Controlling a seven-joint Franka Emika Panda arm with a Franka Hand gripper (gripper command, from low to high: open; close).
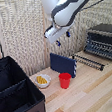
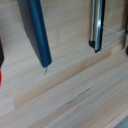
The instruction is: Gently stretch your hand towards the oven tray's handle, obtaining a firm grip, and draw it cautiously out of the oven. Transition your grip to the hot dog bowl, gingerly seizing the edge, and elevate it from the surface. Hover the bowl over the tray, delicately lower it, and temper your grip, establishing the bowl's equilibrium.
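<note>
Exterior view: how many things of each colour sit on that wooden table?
White: 1, the hot dog bowl
Red: 1, the cup
Blue: 1, the upright box
Black or dark: 2, the big case, the oven
Total: 5

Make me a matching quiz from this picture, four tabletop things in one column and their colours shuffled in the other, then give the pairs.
Things:
1. cup
2. hot dog bowl
3. upright box
4. big case

Colours:
A. blue
B. black
C. red
D. white

Pairs: 1-C, 2-D, 3-A, 4-B
</note>
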